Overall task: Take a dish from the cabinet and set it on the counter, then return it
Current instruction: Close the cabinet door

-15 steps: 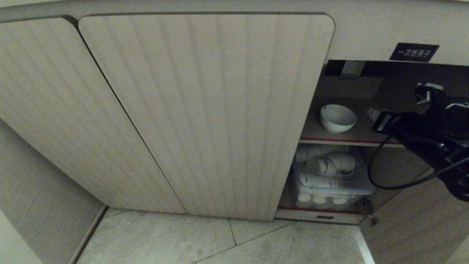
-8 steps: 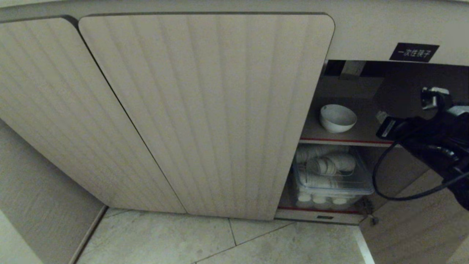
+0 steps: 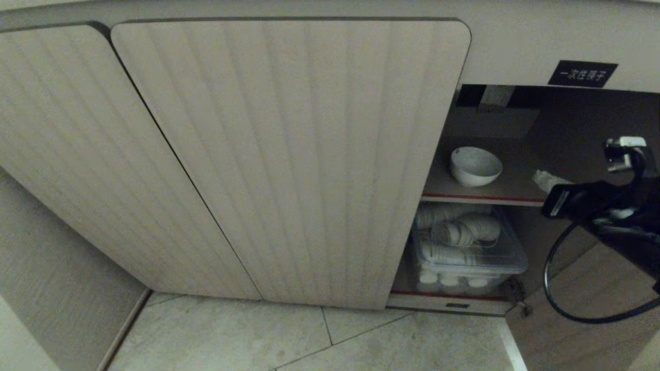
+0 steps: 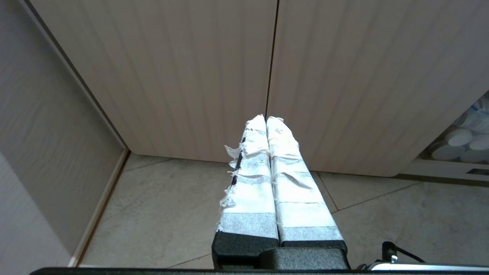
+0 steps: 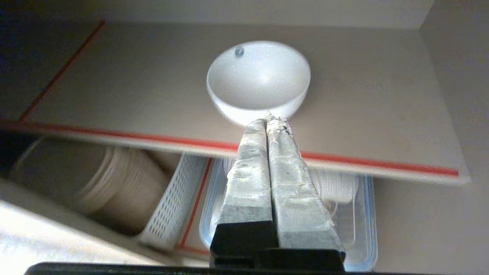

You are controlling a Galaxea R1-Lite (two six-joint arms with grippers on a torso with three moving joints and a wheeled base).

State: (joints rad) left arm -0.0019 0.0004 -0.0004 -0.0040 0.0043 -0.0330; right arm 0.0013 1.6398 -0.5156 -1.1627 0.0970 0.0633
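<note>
In the head view the cabinet (image 3: 289, 154) shows two fluted doors shut on the left and its right bay standing open; the dish (image 3: 475, 166) sits upright on the red-edged shelf (image 3: 484, 198) of that bay, touching nothing else. The right gripper (image 3: 545, 180) hangs just outside the bay, to the right of the dish and near the shelf's front edge, apart from the dish. Below the shelf a clear plastic box (image 3: 466, 252) holds stacked ribbed cups. A small black label (image 3: 582, 73) above the opening carries white Chinese characters that seem to read 一次性筷子, disposable chopsticks; no brand shows. In the left wrist view the left gripper (image 4: 266, 119) is parked low before the closed doors, over the tiled floor (image 4: 382, 225), its taped fingers pressed together on nothing. In the right wrist view the right gripper's fingers (image 5: 250, 168) are clenched flat against each other, empty, their tips aimed at the near wall of the dish without clearly touching it. Judging by the dish on the shelf and the empty claw outside, either the fetching has not begun or the return is done; if fetching, the fingers must part before going in to take the rim.
</note>
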